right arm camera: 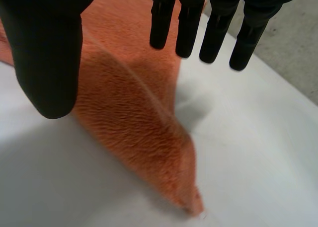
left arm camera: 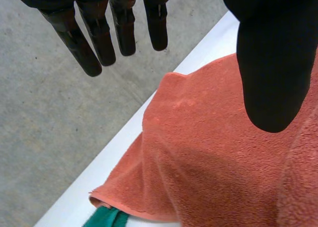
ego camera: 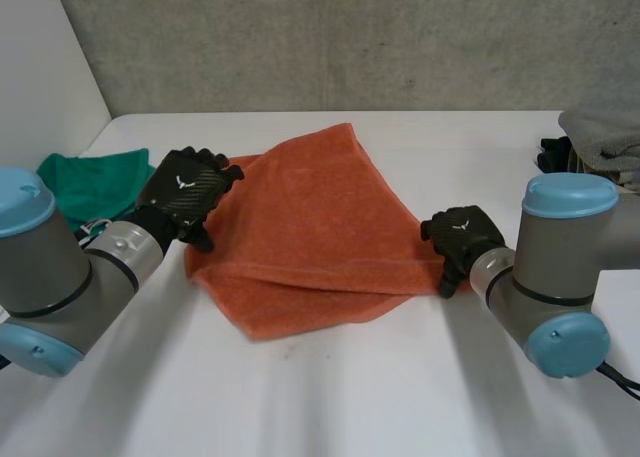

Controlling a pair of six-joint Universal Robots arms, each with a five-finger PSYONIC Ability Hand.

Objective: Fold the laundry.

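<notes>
The orange towel lies loosely folded on the table, left hand and right hand at opposite corners, fingers straight and empty, so each should pinch both layers evenly

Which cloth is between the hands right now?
The orange towel, mid-table between the left hand and right hand. The green cloth lies off to the left, the grey cloth far right.

I see a plain orange towel on the white worktop, a plain green cloth at its left edge and a grey cloth at its right edge. My left hand and right hand are black.
</notes>
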